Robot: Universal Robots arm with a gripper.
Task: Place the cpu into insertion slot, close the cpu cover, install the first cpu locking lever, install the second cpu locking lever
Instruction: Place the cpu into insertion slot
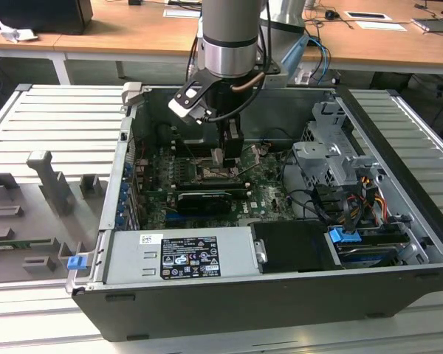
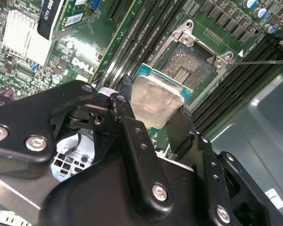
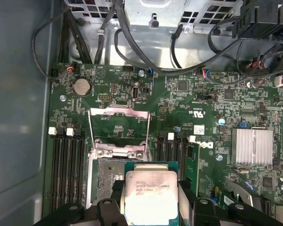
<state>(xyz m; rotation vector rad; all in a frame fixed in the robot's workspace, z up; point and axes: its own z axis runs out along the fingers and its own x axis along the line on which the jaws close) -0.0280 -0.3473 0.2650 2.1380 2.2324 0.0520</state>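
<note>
a: where's the cpu [image 2: 155, 96]?
b: clamped between the pincer [image 2: 155, 115] fingers, hanging just over the bare insertion slot [image 2: 191, 70] in the computer case [image 1: 207, 313].
a: and the cpu cover [image 3: 119, 111]?
b: swung open, beyond the slot from the fingertips.

my gripper [image 3: 153, 211] holds the cpu [image 3: 151, 194] between its black fingers [image 3: 108, 211], dull metal face toward the camera. the chip overlaps part of the insertion slot [image 3: 109, 178], and the slot's bare pin field shows just beside it. the cpu cover [image 3: 118, 111] lies swung open beyond the slot, with green board visible through its cut-out. black memory slots [image 3: 66, 165] flank the socket. a finned heatsink [image 3: 252, 146] and a coin cell [image 3: 81, 86] sit well apart from it.
</note>
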